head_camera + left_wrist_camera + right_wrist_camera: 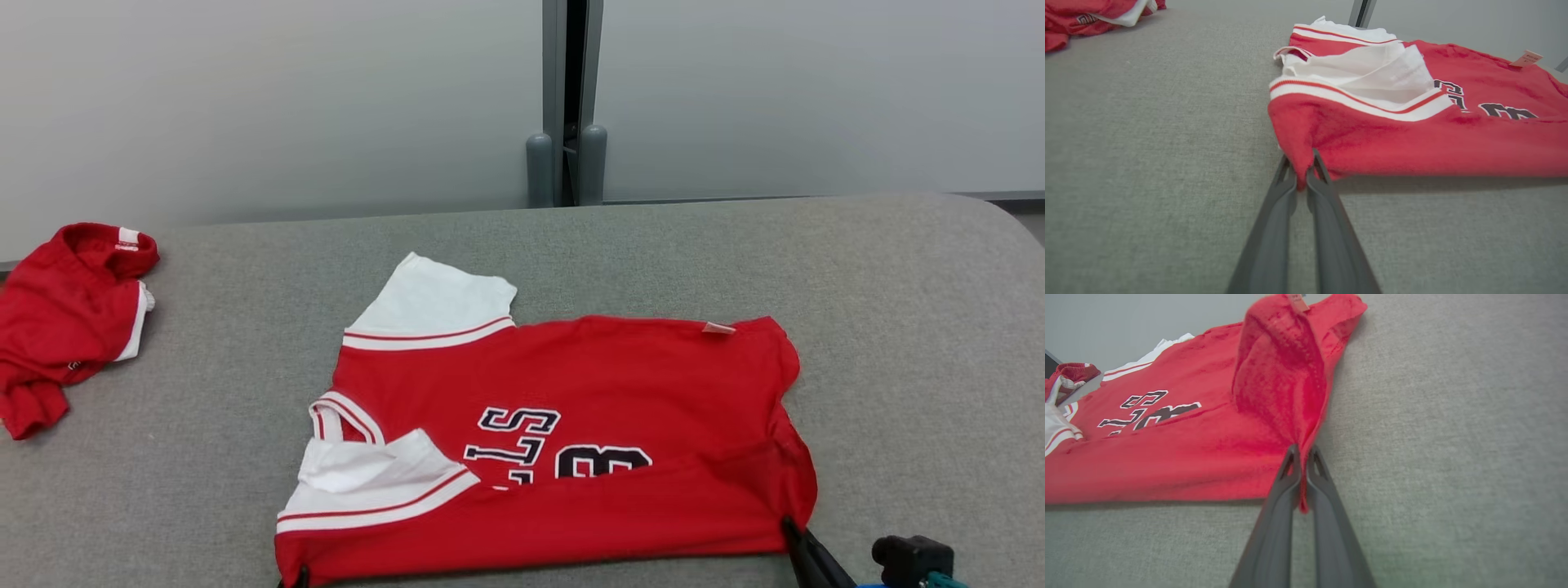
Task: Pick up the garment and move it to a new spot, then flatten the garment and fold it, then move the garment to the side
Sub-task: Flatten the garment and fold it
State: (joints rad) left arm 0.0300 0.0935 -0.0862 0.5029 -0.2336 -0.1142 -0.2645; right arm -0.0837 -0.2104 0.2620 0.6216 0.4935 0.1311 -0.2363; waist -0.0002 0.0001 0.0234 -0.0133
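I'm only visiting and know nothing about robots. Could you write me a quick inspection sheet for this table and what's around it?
Surface: grey cloth-covered table, flat.
Job's things: red shirt with white sleeves, partly folded, printed side up.
Clutter: crumpled shirt, also red, at the table's far left.
Grippers: left gripper shut on the red shirt's near corner below a sleeve; right gripper shut on the other near corner.
Cables: a teal one at the right gripper.
Surroundings: pale wall panels joined by a grey post.

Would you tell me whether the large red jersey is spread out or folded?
Partly folded: the red jersey has its near edge doubled over, covering the lower half of its lettering.
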